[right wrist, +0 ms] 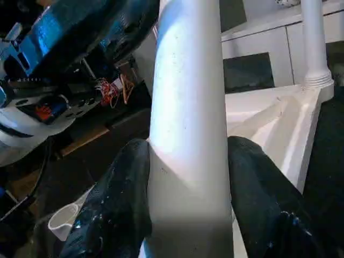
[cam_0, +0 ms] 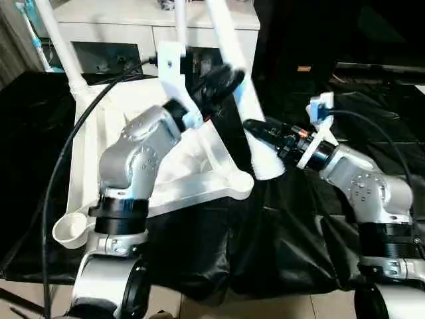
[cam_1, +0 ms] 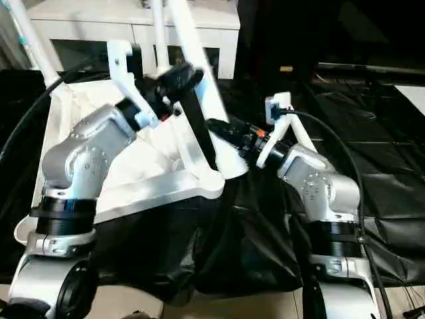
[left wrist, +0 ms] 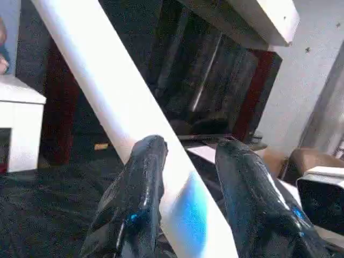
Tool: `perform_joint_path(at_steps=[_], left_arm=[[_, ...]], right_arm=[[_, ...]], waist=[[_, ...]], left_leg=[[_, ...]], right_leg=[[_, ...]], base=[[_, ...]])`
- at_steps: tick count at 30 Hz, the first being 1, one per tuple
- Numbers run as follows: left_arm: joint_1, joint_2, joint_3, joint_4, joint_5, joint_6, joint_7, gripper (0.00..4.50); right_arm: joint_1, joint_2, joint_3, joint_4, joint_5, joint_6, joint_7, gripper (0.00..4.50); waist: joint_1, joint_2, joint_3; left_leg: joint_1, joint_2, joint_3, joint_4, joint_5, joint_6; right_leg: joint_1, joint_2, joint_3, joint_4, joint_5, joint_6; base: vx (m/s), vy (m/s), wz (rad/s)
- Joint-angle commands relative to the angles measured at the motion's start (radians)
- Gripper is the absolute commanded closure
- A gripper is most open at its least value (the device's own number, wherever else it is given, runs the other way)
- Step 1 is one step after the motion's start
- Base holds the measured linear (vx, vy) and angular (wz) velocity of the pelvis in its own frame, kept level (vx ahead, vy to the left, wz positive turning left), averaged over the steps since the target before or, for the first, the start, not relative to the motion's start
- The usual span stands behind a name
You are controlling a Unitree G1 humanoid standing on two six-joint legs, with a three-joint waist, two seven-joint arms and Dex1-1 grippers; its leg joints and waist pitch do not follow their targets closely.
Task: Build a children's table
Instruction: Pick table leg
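The children's table top (cam_0: 199, 189) lies upside down on the black cloth, ribbed underside up. One white leg (cam_0: 61, 50) stands in its far left corner and another leg (cam_0: 180, 20) rises at the back. Both grippers hold a third leg (cam_0: 234, 46), which leans over the top. My left gripper (cam_0: 222, 81) is shut on its middle, with the black fingers (left wrist: 142, 183) on either side of the tube. My right gripper (cam_0: 257, 127) is shut on it lower down, as the right wrist view (right wrist: 188, 153) confirms. The leg's thick end (cam_0: 267, 166) hangs beside the near right corner socket (cam_0: 237, 183). The near left socket (cam_0: 70, 229) is empty.
A white cabinet (cam_0: 133, 30) stands right behind the work. The black cloth (cam_0: 279, 252) hangs in folds over the front edge. A black cable (cam_0: 61, 166) runs across the table top's left side to my left arm.
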Motion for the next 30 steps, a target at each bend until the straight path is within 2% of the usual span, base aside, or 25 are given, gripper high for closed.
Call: perform_joint_path(at_steps=[1,6,11,15,17,18,20,21,22,25,26,27,28,30], left_arm=[[-0.006,-0.009,0.005,0.016,-0.019,0.04,0.018,2.31],[-0.016,-0.028,0.04,0.02,-0.058,0.074,0.059,2.01],[-0.024,-0.036,0.055,0.045,-0.052,0.1,0.117,1.59],[-0.033,-0.049,0.076,0.066,-0.053,0.139,0.194,1.31],[-0.042,-0.061,0.079,0.108,0.015,0.034,0.272,1.15],[-0.046,-0.062,0.082,0.121,0.034,0.024,0.308,1.01],[-0.043,-0.074,0.087,0.133,0.075,-0.047,0.368,0.99],[-0.043,-0.072,0.086,0.134,0.075,-0.044,0.365,0.94],[-0.043,-0.058,0.073,0.14,0.075,-0.027,0.343,0.67],[-0.04,-0.047,0.061,0.13,0.051,-0.013,0.283,0.58],[-0.046,-0.061,0.102,0.093,-0.068,0.14,0.254,0.54],[-0.046,-0.062,0.103,0.092,-0.071,0.143,0.254,0.54],[-0.044,-0.069,0.118,0.069,-0.122,0.213,0.254,0.54],[-0.039,-0.068,0.114,0.063,-0.124,0.235,0.267,0.54]], right_arm=[[0.001,-0.001,0.021,-0.065,0.029,0.009,0.029,2.71],[0.024,-0.009,0.043,-0.112,0.03,0.018,0.025,2.71],[0.03,-0.009,0.059,-0.132,0.013,0.002,0.013,2.71],[0.03,-0.006,0.071,-0.149,0.0,-0.006,-0.004,2.71],[0.03,-0.005,0.077,-0.157,-0.006,-0.008,-0.014,2.71],[0.03,-0.005,0.077,-0.157,-0.007,-0.009,-0.018,2.71],[0.03,-0.005,0.077,-0.159,-0.008,-0.009,-0.023,2.71],[0.03,-0.005,0.077,-0.159,-0.008,-0.009,-0.023,2.71],[0.031,-0.006,0.079,-0.16,-0.01,-0.01,-0.025,2.71],[0.033,-0.011,0.088,-0.164,-0.016,-0.013,-0.028,2.71],[0.033,-0.01,0.108,-0.161,-0.051,-0.044,-0.048,2.71],[0.033,-0.01,0.108,-0.161,-0.052,-0.044,-0.048,2.71],[0.029,-0.004,0.129,-0.156,-0.091,-0.081,-0.074,2.71],[0.026,0.004,0.143,-0.155,-0.114,-0.107,-0.089,2.71]], waist=[[0.005,-0.012,-0.073],[0.009,-0.012,-0.074],[0.008,-0.01,-0.071],[0.006,-0.008,-0.073],[0.007,-0.009,-0.072],[0.007,-0.009,-0.072],[0.01,-0.01,-0.073],[0.011,-0.01,-0.073],[0.011,-0.01,-0.074],[0.014,-0.01,-0.074],[0.015,-0.01,-0.074],[0.015,-0.009,-0.073],[0.013,-0.008,-0.073],[0.013,-0.008,-0.071]], left_leg=[[0.006,0.042,-0.014,-0.06,-0.132,0.063],[0.003,0.042,-0.015,-0.059,-0.113,0.072],[0.006,0.042,-0.015,-0.06,-0.137,0.063],[0.007,0.043,-0.017,-0.061,-0.134,0.062],[0.006,0.042,-0.018,-0.061,-0.14,0.062],[0.006,0.042,-0.017,-0.061,-0.14,0.061],[0.005,0.044,-0.019,-0.062,-0.136,0.063],[0.004,0.045,-0.02,-0.061,-0.135,0.063],[0.005,0.043,-0.019,-0.061,-0.13,0.064],[0.004,0.043,-0.018,-0.06,-0.121,0.065],[0.004,0.043,-0.018,-0.06,-0.122,0.063],[0.004,0.042,-0.017,-0.06,-0.115,0.052],[0.006,0.043,-0.016,-0.058,-0.124,0.05],[0.006,0.044,-0.016,-0.06,-0.133,0.048]], right_leg=[[0.058,-0.079,0.045,-0.081,-0.26,-0.153],[0.06,-0.078,0.044,-0.077,-0.215,-0.164],[0.058,-0.077,0.043,-0.084,-0.263,-0.148],[0.058,-0.079,0.044,-0.085,-0.251,-0.143],[0.058,-0.077,0.043,-0.088,-0.261,-0.134],[0.058,-0.076,0.044,-0.089,-0.259,-0.131],[0.059,-0.076,0.044,-0.086,-0.239,-0.127],[0.06,-0.078,0.044,-0.085,-0.233,-0.128],[0.059,-0.079,0.044,-0.084,-0.23,-0.129],[0.058,-0.08,0.045,-0.082,-0.228,-0.133],[0.058,-0.079,0.045,-0.082,-0.229,-0.134],[0.057,-0.081,0.044,-0.076,-0.218,-0.154],[0.056,-0.08,0.044,-0.076,-0.219,-0.164],[0.052,-0.079,0.044,-0.079,-0.229,-0.166]], base=[[0.0,0.0,0.0],[0.0,0.0,0.0],[0.0,0.0,0.0],[0.0,0.0,0.0],[0.0,0.0,0.0],[0.0,0.0,0.0],[0.0,0.0,0.0],[0.0,0.0,0.0],[0.0,0.0,0.0],[0.0,0.0,0.0],[0.0,0.0,0.0],[0.0,0.0,0.0],[0.0,0.0,0.0],[0.0,0.0,0.0]])
